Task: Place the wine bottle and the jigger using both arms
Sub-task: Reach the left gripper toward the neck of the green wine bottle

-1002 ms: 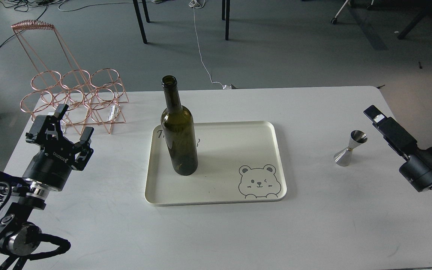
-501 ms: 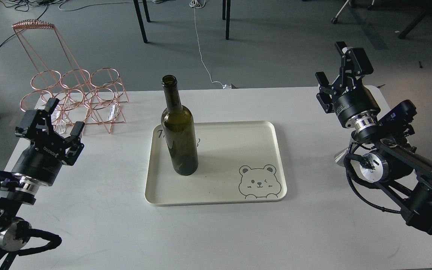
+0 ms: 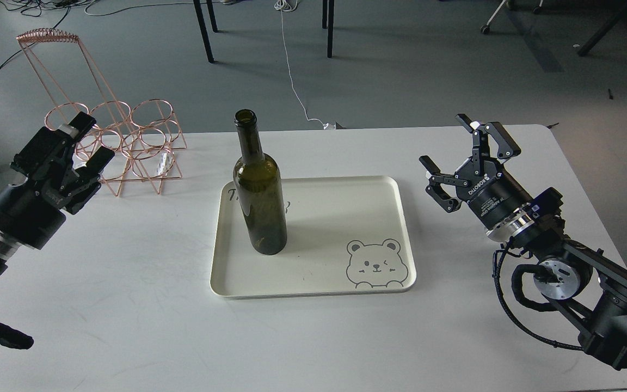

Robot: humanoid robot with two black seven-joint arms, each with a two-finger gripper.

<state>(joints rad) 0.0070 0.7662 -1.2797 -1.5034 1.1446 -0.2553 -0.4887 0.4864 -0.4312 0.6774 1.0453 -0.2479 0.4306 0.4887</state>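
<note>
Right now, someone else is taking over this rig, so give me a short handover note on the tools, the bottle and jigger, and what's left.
Left tool: open, empty, near the copper wire rack.
Right tool: open, empty, raised over the table's right side.
Wine bottle: upright on the left part of the cream tray, nobody holding it.
Jigger: not visible; the right arm covers that side of the table.
Done: bottle stands on the tray.
Left: locate the jigger behind the right arm and place it.

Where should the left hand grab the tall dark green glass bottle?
Probably the wide straight body of the tall dark green glass bottle, approached level from its left. It stands upright on the cream tray, and the open left hand already sits on that side.
</note>
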